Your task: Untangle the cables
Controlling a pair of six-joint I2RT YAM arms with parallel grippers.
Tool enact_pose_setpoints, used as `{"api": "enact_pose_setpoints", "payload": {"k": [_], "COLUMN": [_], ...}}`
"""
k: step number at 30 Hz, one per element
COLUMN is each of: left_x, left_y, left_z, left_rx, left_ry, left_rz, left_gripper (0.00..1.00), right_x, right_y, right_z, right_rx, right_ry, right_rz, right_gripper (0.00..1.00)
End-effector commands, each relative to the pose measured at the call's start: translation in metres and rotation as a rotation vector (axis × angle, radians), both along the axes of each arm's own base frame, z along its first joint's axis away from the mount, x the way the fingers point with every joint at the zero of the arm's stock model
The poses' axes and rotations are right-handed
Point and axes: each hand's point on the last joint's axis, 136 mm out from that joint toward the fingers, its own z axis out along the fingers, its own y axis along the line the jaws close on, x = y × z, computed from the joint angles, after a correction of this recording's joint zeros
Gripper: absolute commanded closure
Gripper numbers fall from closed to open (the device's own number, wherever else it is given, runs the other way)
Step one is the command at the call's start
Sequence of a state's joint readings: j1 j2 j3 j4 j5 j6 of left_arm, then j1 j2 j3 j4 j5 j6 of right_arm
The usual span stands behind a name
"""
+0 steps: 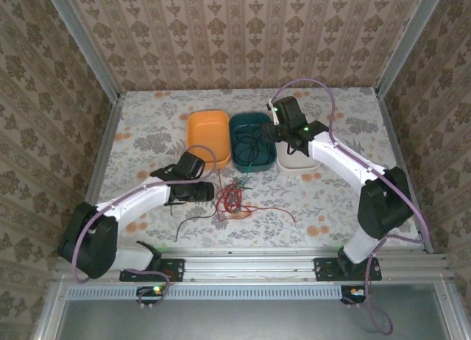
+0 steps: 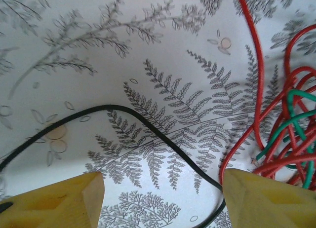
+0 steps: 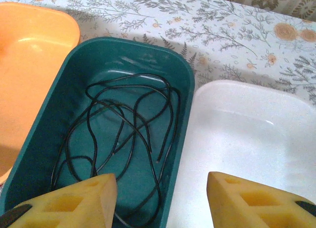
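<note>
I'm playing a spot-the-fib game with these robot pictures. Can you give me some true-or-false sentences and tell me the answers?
1. A coiled black cable lies in the teal bin. True.
2. The red cables are in the white bin. False: they lie in a tangle on the table.
3. The right gripper is holding a cable. False: its jaws are open above the teal and white bins, with nothing between them.
4. A second black cable lies on the table between the open fingers of the left gripper. True.
5. The orange bin sits between the teal and white bins. False: the teal bin is in the middle.
</note>
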State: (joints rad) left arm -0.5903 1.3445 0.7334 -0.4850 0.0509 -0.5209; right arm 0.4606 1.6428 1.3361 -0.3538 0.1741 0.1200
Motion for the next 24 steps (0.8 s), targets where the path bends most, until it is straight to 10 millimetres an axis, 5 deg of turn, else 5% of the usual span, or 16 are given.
{"api": "enact_pose_setpoints", "payload": {"k": [1, 10, 16, 19, 24], "left_x": [0.0, 0.009, 0.003, 0.006, 0.017], "left_y": [-0.012, -0.012, -0.008, -0.013, -0.008], "left_z": [-0.004, -0.026, -0.032, -0.023, 0.031], "left_rx": [-0.027, 0.058, 0.101, 0.13, 0.308], "left_ry": [0.035, 0.104, 0.13, 0.092, -0.064], "left_rz": [-0.027, -0.032, -0.035, -0.064, -0.099], "left_gripper": [0.36, 0.46, 0.75, 1.0, 1.0], "right_x": [-0.008, -0.023, -0.024, -0.023, -0.023], "right_y": [-0.011, -0.02, -0.019, -0.018, -0.023], "right_z": [0.006, -0.002, -0.001, 0.004, 0.013], "right_rx": [0.015, 0.032, 0.054, 0.068, 0.065], "right_ry": [-0.019, -0.005, -0.01, -0.021, -0.052], "right_rz": [-0.047, -0.08, -0.085, -0.088, -0.102], "right_gripper": [0.47, 0.48, 0.49, 0.49, 0.49]}}
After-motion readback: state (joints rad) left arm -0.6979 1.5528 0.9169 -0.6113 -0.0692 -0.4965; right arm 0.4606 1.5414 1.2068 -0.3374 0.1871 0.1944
